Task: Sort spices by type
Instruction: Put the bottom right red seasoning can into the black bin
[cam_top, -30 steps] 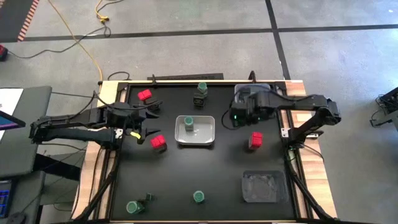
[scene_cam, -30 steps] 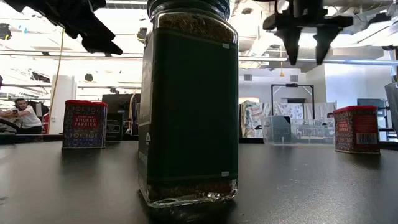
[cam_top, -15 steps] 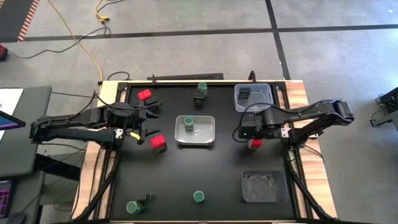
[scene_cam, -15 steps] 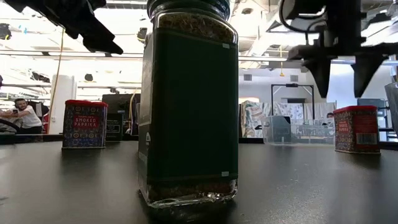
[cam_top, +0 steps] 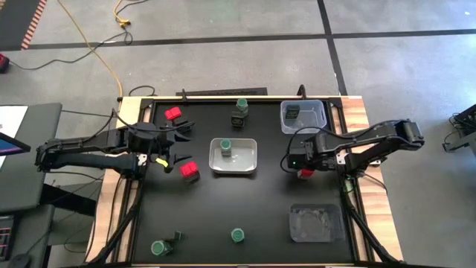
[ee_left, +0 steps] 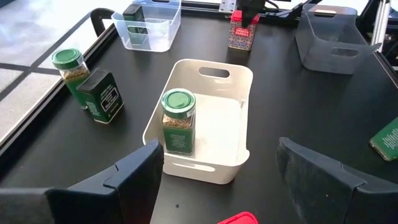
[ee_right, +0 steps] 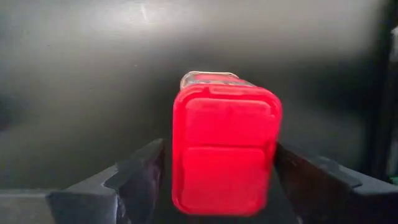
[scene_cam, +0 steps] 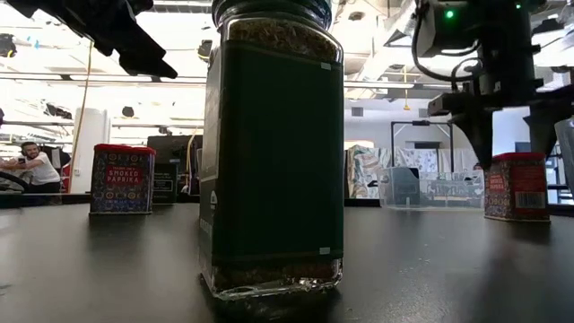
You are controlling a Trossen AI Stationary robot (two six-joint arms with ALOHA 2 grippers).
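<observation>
1. At the left side of the table (cam_top: 223, 216) I see the left gripper (cam_top: 181, 132) hovering above the surface. Its fingers (ee_left: 140, 177) stand apart and hold nothing.
2. One red tin (cam_top: 172, 114) stands near the far left corner. A second red tin (cam_top: 189, 170) stands just beside the left gripper, on its near side.
3. At the near left I see a green-lidded jar (cam_top: 158, 248) with a dark tin (cam_top: 178, 237) just beside it.
4. At the far centre, a green-lidded jar (cam_top: 242, 103) stands touching a dark tin (cam_top: 238, 117). In the left wrist view these two show side by side.
5. The white tray (cam_top: 251, 153) sits at the table's centre. One green-lidded jar (cam_top: 225, 146) stands upright inside it.
6. Another green-lidded jar (cam_top: 237, 235) stands alone at the near centre. It fills the low view, close to the camera.
7. The clear bin (cam_top: 316, 108) sits at the far right and holds one dark tin (cam_top: 293, 112).
8. The right gripper (cam_top: 303, 165) is directly above a third red tin (cam_top: 306, 173) at the right side. Its fingers (ee_right: 140, 171) stand apart, one on each side of the tin's lid. I cannot tell whether they touch it.
9. The grey tray (cam_top: 316, 223) sits at the near right.
</observation>
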